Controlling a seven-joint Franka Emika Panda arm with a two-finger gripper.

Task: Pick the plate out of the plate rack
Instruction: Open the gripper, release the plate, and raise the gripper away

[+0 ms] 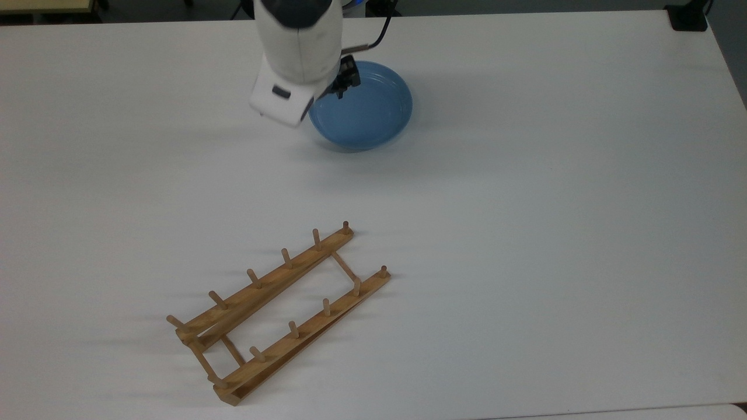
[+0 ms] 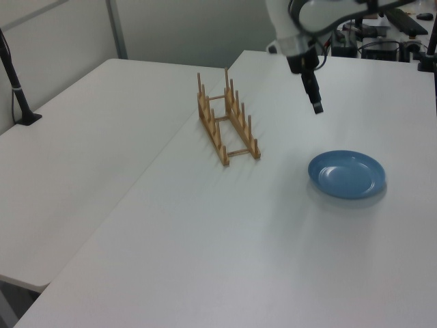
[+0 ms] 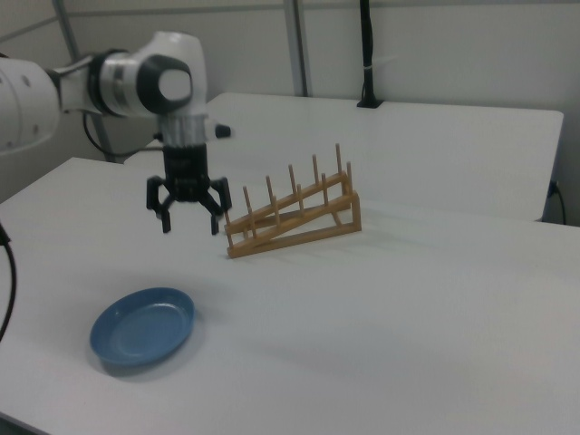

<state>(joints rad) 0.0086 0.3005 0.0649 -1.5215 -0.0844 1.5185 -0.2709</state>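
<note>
The blue plate (image 1: 367,114) lies flat on the white table, well apart from the plate rack (image 1: 265,282); it also appears in the left view (image 2: 347,174) and the right view (image 3: 143,328). The wooden plate rack (image 2: 240,131) (image 3: 294,217) stands with nothing between its pegs. My gripper (image 3: 190,227) hangs in the air above the plate's edge that faces the rack, pointing down, open, with nothing between its fingers. In the top view my gripper (image 1: 344,81) overlaps the plate's left rim, partly hidden by the arm. In the left view my gripper (image 2: 317,107) is well above the plate.
A second white table (image 2: 89,137) adjoins this one along a seam. A black post (image 2: 17,89) is clamped at its far edge, also seen in the right view (image 3: 365,54). A black clamp (image 1: 688,17) sits at the top view's upper right corner.
</note>
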